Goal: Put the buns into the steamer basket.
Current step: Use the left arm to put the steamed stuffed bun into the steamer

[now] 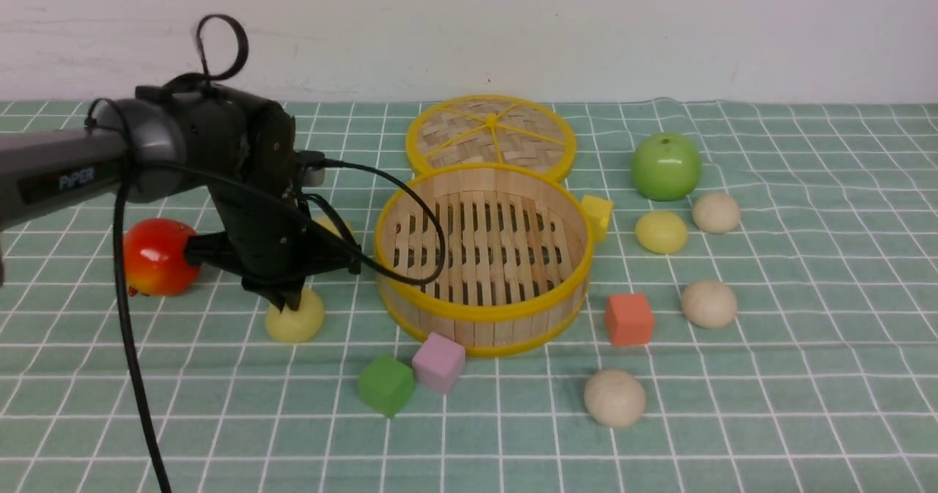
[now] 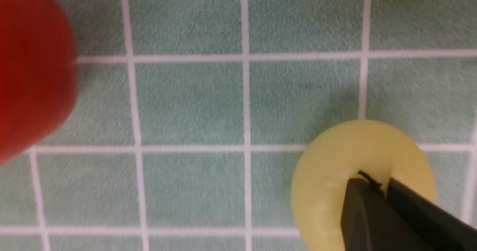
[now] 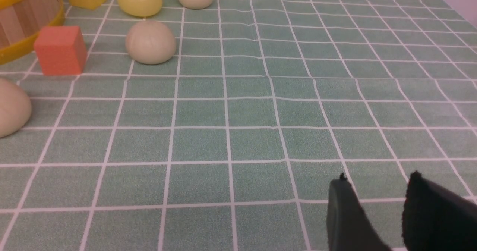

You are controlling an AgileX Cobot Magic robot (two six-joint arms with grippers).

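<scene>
The left gripper [image 2: 381, 182], nearly closed, pinches a yellow bun [image 2: 357, 146]. The right gripper [image 3: 376, 180] gapes slightly, empty. Without opening wider, the left gripper could lift the bun to the basket.

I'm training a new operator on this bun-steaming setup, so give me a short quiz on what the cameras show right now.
1. True or false: the steamer basket already holds a bun.
2. How many beige buns show in the front view?
3. Where are the tips of the left gripper? A: inside the steamer basket. B: right over a pale yellow bun. C: over one of the beige buns.

Key: 1 false; 2 three; 3 B.
</scene>
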